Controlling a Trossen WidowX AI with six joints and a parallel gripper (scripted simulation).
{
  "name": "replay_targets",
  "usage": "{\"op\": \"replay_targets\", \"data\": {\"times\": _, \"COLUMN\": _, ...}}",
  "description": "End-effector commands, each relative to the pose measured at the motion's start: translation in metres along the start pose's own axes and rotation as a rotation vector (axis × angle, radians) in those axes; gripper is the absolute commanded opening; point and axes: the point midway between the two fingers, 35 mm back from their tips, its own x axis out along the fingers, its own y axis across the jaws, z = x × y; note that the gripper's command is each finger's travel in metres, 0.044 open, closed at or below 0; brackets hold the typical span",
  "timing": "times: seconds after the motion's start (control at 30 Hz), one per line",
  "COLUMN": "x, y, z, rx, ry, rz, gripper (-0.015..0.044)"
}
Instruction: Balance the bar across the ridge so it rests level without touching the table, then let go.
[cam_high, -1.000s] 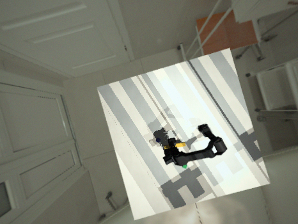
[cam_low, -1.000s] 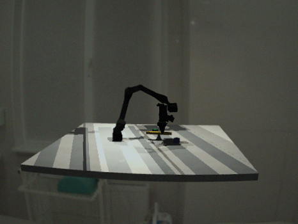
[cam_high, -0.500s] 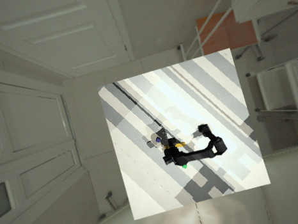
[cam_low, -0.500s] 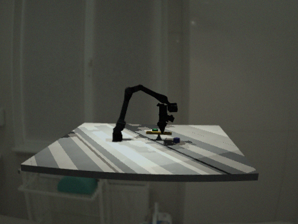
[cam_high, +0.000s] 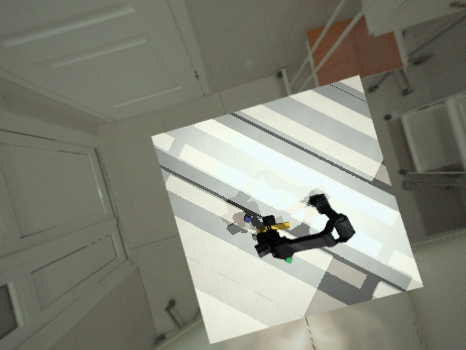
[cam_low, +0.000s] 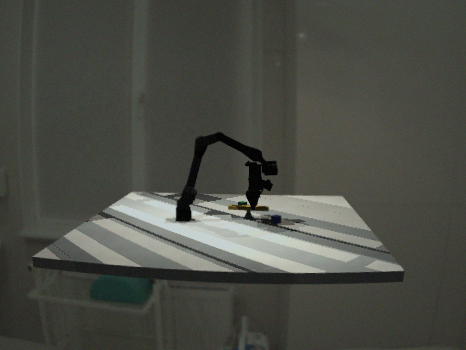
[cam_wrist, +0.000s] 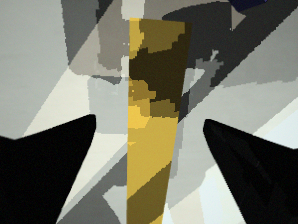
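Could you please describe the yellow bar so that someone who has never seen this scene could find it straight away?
Start at the grey-and-white striped table and follow the black arm to its pincer. Right beneath the open pincer lies the bar, raised level above the tabletop. It is the only long, flat yellow piece; the nearby blue block is small and squat.

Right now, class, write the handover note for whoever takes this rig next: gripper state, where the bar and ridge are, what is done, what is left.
Gripper: open, holding nothing; its fingers stand apart on either side of the yellow bar, with gaps showing.
Bar: lies across the dark ridge and looks about level in the exterior view, above the striped table.
Done: bar placed and let go.
Left: lift the arm straight up without brushing the bar; check that it stays balanced.
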Motion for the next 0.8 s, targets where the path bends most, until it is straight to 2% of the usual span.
{"op": "replay_targets", "data": {"times": 0.0, "x": 0.0, "y": 0.0, "z": 0.0, "rx": 0.0, "ry": 0.0, "rz": -0.001, "gripper": 0.044}}
{"op": "replay_targets", "data": {"times": 0.07, "x": -0.008, "y": 0.0, "z": 0.001, "rx": 0.0, "ry": 0.0, "rz": -0.001, "gripper": 0.044}}
{"op": "replay_targets", "data": {"times": 0.33, "x": -0.098, "y": 0.001, "z": 0.001, "rx": 0.0, "ry": 0.0, "rz": 0.0, "gripper": 0.044}}
{"op": "replay_targets", "data": {"times": 0.77, "x": -0.1, "y": 0.0, "z": 0.0, "rx": 0.0, "ry": 0.0, "rz": 0.0, "gripper": 0.044}}
